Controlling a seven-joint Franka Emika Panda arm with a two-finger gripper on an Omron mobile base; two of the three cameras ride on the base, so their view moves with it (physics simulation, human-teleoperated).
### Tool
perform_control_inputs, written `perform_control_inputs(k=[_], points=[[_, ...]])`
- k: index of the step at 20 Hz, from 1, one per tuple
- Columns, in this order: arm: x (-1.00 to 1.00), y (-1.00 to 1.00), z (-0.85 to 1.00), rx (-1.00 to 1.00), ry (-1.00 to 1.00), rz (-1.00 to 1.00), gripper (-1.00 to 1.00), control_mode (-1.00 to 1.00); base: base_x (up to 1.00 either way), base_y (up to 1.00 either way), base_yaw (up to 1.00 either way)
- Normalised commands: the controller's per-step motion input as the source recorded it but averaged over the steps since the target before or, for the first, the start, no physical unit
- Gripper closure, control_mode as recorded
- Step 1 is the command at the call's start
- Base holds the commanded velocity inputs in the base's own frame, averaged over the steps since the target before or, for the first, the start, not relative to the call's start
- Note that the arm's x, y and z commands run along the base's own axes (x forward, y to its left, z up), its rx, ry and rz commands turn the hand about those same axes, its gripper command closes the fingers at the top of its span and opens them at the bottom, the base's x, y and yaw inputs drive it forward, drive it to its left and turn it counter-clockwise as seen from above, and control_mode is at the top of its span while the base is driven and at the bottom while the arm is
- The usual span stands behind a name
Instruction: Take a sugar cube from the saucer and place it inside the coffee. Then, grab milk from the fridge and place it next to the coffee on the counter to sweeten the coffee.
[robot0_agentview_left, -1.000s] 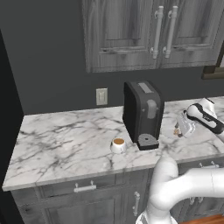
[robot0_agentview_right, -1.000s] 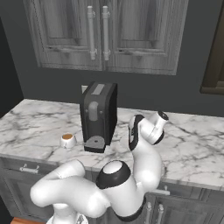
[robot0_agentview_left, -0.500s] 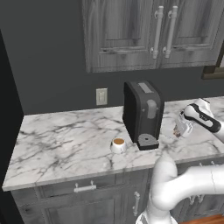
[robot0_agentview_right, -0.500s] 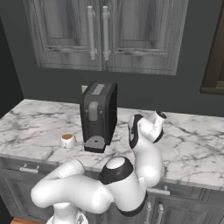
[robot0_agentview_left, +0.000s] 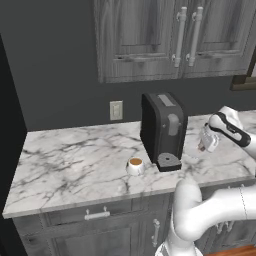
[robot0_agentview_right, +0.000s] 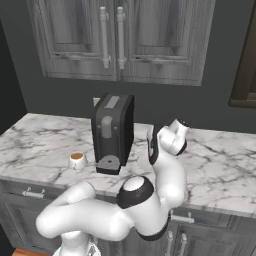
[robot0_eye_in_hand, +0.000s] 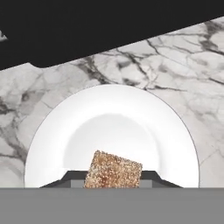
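Over the saucer, tool grips sugar cube.

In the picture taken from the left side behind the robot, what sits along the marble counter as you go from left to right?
The coffee → the black coffee machine → the gripper, low over the counter.

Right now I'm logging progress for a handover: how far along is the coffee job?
Nothing is finished. In hand: the gripper has shut on the brown sugar cube, low over the saucer. Left: carry the cube to the coffee left of the black coffee machine, then fetch the milk and set it beside the cup.
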Motion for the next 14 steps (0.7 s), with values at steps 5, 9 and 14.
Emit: perform_control_inputs(k=[5, 9, 14], points=[[-0.62, 0.34, 0.40, -0.03, -0.07, 0.02, 1.00, -1.00, 0.00, 0.00, 0.00], [-0.91, 0.67, 0.42, -0.08, -0.11, 0.05, 1.00, -1.00, 0.00, 0.00, 0.00], [-1.00, 0.83, 0.37, -0.11, -0.08, 0.08, 1.00, -1.00, 0.00, 0.00, 0.00]])
